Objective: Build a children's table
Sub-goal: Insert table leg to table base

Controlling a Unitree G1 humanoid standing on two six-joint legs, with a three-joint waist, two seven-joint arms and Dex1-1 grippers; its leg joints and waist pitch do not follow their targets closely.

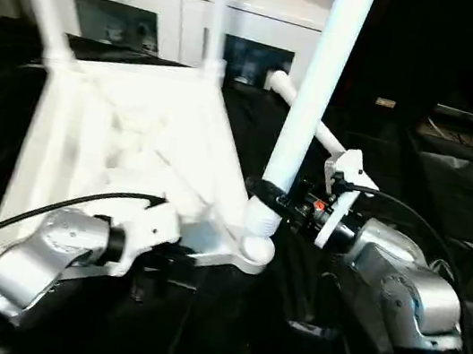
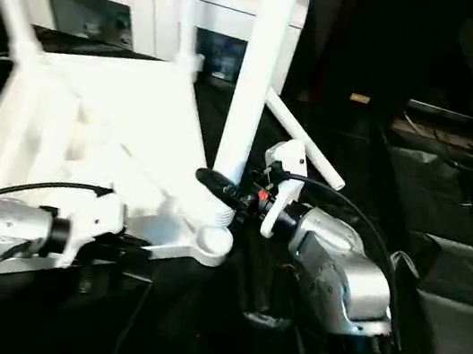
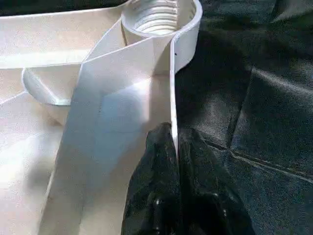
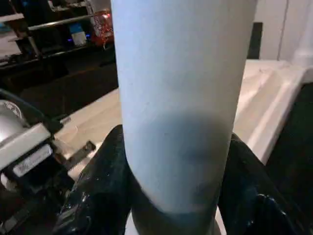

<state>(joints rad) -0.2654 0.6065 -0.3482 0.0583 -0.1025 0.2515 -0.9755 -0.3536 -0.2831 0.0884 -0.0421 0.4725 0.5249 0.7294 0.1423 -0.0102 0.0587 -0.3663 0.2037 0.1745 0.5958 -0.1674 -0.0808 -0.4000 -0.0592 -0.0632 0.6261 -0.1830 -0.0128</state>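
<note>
tabletop (image 1: 124,140) upside down, 2 legs up at 11-12 o'clock | right gripper (image 1: 271,197) clamped on third leg (image 1: 319,91) just above near socket (image 1: 258,222) | left gripper (image 3: 171,171) pinches rim, likely bracing | keep leg vertical while twisting; spare leg (image 2: 309,148) at 1 o'clock.

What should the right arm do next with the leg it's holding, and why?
Probably lower the leg into the near corner socket, then start turning it. The right gripper clamps it just above the exposed thread, while the left gripper pinches the tabletop rim.

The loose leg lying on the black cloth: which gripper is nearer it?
Right. The right gripper, clamped on the upright leg, sits beside the loose leg; the left gripper pinches the tabletop edge.
</note>
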